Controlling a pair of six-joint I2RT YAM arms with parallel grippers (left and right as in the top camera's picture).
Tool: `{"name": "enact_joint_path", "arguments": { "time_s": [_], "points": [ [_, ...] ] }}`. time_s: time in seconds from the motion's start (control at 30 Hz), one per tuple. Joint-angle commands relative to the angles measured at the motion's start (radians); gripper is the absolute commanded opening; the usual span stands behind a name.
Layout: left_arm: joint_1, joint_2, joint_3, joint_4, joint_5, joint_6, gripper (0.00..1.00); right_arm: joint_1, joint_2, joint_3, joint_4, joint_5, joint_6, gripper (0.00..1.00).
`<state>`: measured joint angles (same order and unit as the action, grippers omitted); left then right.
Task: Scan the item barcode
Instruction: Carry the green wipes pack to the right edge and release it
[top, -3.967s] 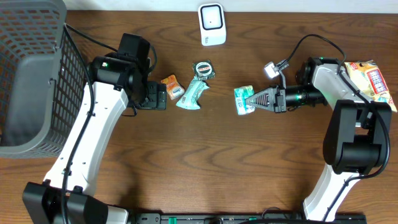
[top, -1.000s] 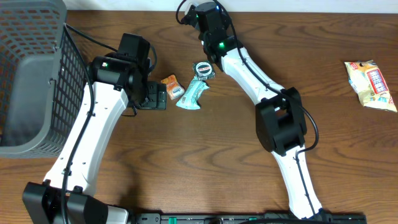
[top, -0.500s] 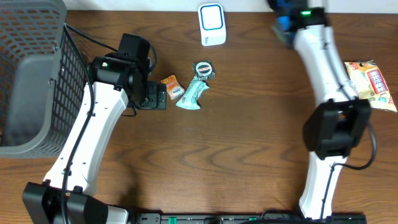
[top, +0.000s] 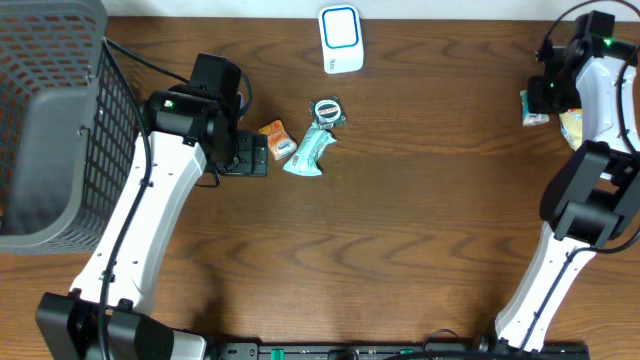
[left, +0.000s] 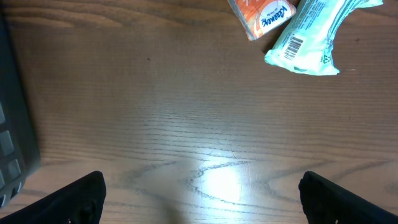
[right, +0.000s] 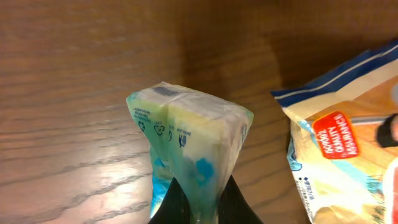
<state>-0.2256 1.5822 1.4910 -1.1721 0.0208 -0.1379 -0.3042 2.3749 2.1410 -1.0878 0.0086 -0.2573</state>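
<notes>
**Q:** Where is the item, and what holds it?

**A:** Your right tool is clenched on one end of a green sachet. It sits at the counter's right edge, just beside the snack bag and well apart from the scanner.

**Q:** How will it handle?

**A:** Probably light, soft and crinkly, so grip the seam, not the belly. Your left tool hangs released.

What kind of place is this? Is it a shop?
Probably a pretend shop checkout on a wooden table, not a real store. A white barcode scanner stands at the back edge, small snack packets lie near it, and a grey mesh basket sits at the left.
</notes>
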Motion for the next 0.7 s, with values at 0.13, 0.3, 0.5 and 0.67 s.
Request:
{"name": "enact_joint_path", "arguments": {
  "time_s": [0.13,0.3,0.5,0.67],
  "points": [
    [0.0,0.003,-0.003,-0.003,-0.005,-0.005,0.97,-0.077,0.093,-0.01,-0.005,0.085,0.018,0.01],
    [0.0,0.003,-0.003,-0.003,-0.005,-0.005,0.98,-0.136,0.096,-0.01,-0.006,0.183,0.052,0.01],
    [0.0,0.003,-0.003,-0.003,-0.005,-0.005,0.98,-0.196,0.095,-0.01,-0.036,0.211,0.076,0.01],
    [0.0,0.003,-0.003,-0.003,-0.005,-0.005,0.98,-0.216,0.053,-0.009,-0.046,0.21,0.094,0.36]
  ]
}}
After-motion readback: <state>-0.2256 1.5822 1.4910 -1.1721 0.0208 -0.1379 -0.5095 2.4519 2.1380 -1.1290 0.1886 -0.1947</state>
